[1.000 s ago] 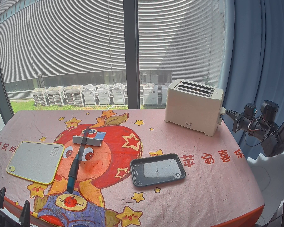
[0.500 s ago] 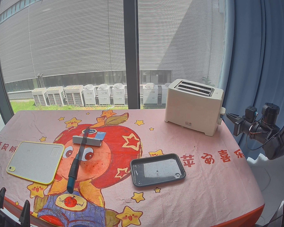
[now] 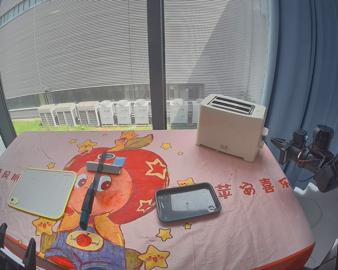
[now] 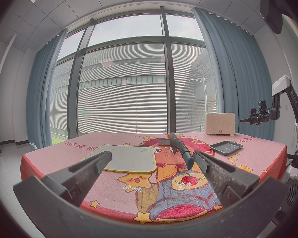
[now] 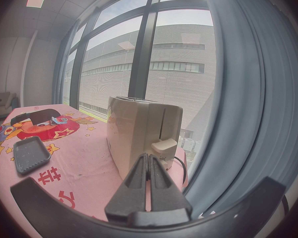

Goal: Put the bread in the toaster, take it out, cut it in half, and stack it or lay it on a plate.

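The cream toaster stands at the table's back right, its two top slots dark. Its side lever faces my right gripper, which hangs shut and holding nothing a short way off the table's right edge. In the right wrist view the shut gripper points at the lever, just short of it. The dark plate lies in front of the toaster. A knife leans on a grey rest beside the cutting board. My left gripper is open at the front left corner.
Blue curtains hang close behind and beside the right arm. A window frame post rises behind the table. In the left wrist view the open gripper faces the cutting board and knife.
My right gripper has drawn back from the toaster's lever, moving right and slightly down. Nothing on the table has moved, and the left arm stayed still.
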Robot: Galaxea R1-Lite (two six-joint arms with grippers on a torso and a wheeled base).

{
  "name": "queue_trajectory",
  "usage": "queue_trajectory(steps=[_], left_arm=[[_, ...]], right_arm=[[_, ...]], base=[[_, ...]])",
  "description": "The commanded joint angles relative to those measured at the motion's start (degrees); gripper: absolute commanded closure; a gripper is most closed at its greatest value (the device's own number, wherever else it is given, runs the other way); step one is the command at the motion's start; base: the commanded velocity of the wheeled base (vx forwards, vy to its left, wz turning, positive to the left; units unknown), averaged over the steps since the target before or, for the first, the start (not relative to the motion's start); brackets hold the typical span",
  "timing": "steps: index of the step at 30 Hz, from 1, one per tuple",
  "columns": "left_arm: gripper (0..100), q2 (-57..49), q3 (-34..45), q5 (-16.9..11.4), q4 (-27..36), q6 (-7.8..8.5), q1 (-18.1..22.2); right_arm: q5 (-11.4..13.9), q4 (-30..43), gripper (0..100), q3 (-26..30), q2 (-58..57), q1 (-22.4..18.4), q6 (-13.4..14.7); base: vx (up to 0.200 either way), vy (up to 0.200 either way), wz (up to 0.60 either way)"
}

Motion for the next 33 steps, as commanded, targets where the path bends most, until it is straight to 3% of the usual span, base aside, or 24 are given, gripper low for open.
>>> queue_trajectory(steps=[1, 7, 8, 10, 26, 31, 33], left_arm=[[0, -0.9, 1.0, 0.0, 0.0, -0.01, 0.0], [0, -0.9, 1.0, 0.0, 0.0, -0.01, 0.0], [0, -0.9, 1.0, 0.0, 0.0, -0.01, 0.0], [0, -0.9, 1.0, 0.0, -0.1, -0.01, 0.0], [0, -0.9, 1.0, 0.0, 0.0, -0.01, 0.0], [0, -0.9, 1.0, 0.0, 0.0, -0.01, 0.0], [0, -0.9, 1.0, 0.0, -0.1, -0.01, 0.0]], right_arm=[[0.0, -0.2, 100, 1.0, -0.1, -0.2, 0.0], [0.9, 0.6, 100, 1.4, -1.6, 0.6, 0.1], [2.7, 0.6, 100, 1.4, -1.8, 0.9, 0.1], [3.5, 0.2, 100, 1.8, -1.6, 1.0, 0.2], [3.5, 0.5, 100, 1.8, -1.8, 0.2, 0.6], [3.1, 0.6, 100, 1.1, -1.3, 0.2, 1.5], [2.9, 0.6, 100, -0.2, -1.0, 0.6, 3.5]], base=[[0.000, 0.000, 0.00], [0.000, 0.000, 0.00], [0.000, 0.000, 0.00], [0.000, 0.000, 0.00], [0.000, 0.000, 0.00], [0.000, 0.000, 0.00], [0.000, 0.000, 0.00]])
